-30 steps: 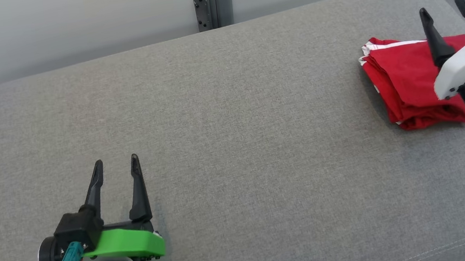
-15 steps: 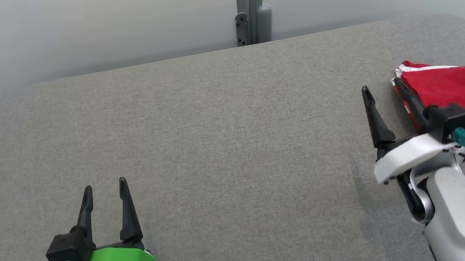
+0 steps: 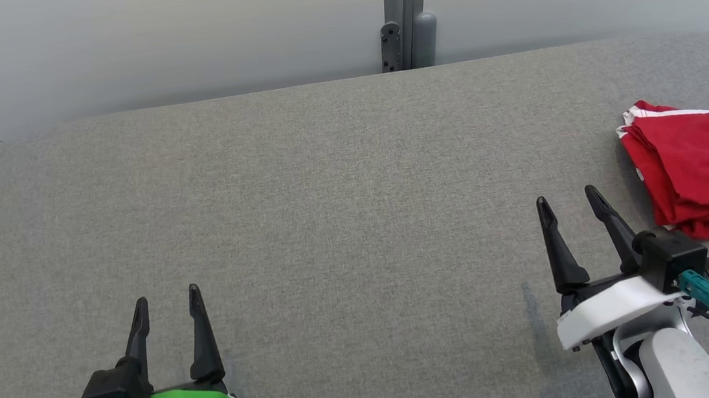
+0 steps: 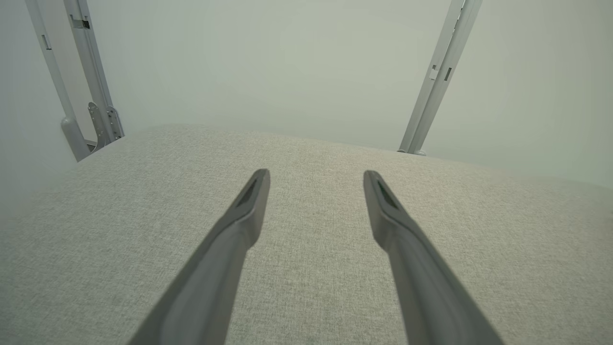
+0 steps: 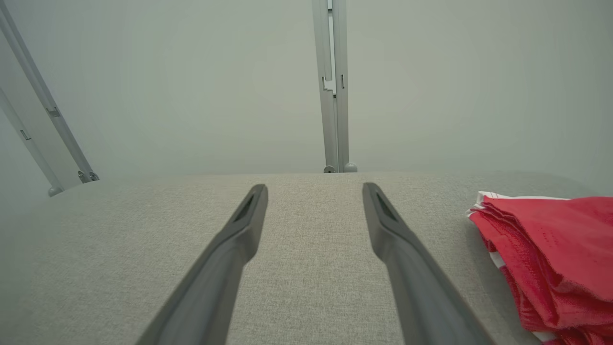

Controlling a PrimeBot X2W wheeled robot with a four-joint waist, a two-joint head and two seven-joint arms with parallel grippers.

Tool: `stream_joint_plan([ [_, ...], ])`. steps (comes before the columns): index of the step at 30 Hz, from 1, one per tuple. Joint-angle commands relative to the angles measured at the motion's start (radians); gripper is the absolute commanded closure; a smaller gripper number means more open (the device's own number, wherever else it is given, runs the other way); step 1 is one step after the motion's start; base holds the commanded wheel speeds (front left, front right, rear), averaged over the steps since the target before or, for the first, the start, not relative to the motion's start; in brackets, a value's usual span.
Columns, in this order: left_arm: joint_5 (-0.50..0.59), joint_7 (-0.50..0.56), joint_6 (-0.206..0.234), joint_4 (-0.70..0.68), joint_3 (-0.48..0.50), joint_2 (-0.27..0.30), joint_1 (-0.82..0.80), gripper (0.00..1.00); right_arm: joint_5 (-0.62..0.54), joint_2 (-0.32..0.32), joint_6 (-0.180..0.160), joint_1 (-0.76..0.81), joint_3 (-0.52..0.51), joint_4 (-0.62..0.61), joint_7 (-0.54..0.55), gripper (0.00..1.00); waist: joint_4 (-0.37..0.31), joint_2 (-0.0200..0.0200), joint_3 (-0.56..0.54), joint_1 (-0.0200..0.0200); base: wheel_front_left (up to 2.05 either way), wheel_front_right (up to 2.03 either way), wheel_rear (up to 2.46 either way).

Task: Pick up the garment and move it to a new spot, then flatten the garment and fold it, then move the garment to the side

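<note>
Withdrawn from the folded red cloth garment, the right hand gapes empty near it, left hand likewise. Lying at the right edge of the grey fabric tabletop, it looks light and limp; pinch its layered edges.

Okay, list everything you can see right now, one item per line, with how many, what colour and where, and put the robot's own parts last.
padded surface: one, grey fabric, spanning the head view under both grippers.
garment: one, red with white trim, folded in layers, lying at the surface's right side, cut off by the head view's edge.
metal post: one in the head view, grey, upright behind the surface's far edge; the wrist views show more.
wall: one, pale, behind the surface.
left gripper: one, dark fingers on a green mount, lower left, open, nothing between its fingers.
right gripper: one, dark fingers on a white mount, lower right, open, beside the garment and apart from it.
</note>
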Motion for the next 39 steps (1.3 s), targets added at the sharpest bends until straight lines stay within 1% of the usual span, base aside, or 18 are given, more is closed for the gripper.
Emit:
stream_joint_plan([
  [1, 0.006, -0.003, -0.003, -0.004, 0.001, -0.001, -0.003, 0.00, 0.007, -0.001, -0.001, 0.016, 0.004, -0.006, 0.001, 0.00, -0.001, 0.0000, 0.001, 0.0000, 0.00, 0.00, 0.00],
  [17, 0.024, -0.003, -0.022, 0.000, 0.007, -0.012, -0.009, 0.00, 0.010, -0.001, -0.001, 0.031, 0.003, -0.015, 0.008, 0.00, -0.010, 0.0000, -0.003, 0.0000, 0.00, 0.00, 0.00],
  [18, 0.019, 0.000, -0.017, 0.000, 0.004, -0.012, -0.001, 1.00, 0.008, 0.001, 0.000, 0.017, 0.004, -0.011, 0.009, 1.00, -0.010, 0.0000, -0.003, 0.0000, 0.00, 0.00, 0.00],
  [22, 0.013, 0.007, -0.018, 0.035, -0.001, -0.016, 0.011, 1.00, 0.014, 0.005, 0.000, 0.037, 0.006, 0.022, 0.010, 1.00, -0.010, 0.0000, -0.003, 0.0000, 0.00, 0.00, 0.00],
  [39, -0.273, 0.087, -0.063, 0.046, 0.058, -0.020, -0.016, 1.00, 0.341, -0.004, 0.000, 0.034, -0.022, 0.024, 0.080, 1.00, -0.014, 0.0000, -0.009, 0.0000, 0.00, 0.00, 0.00],
])
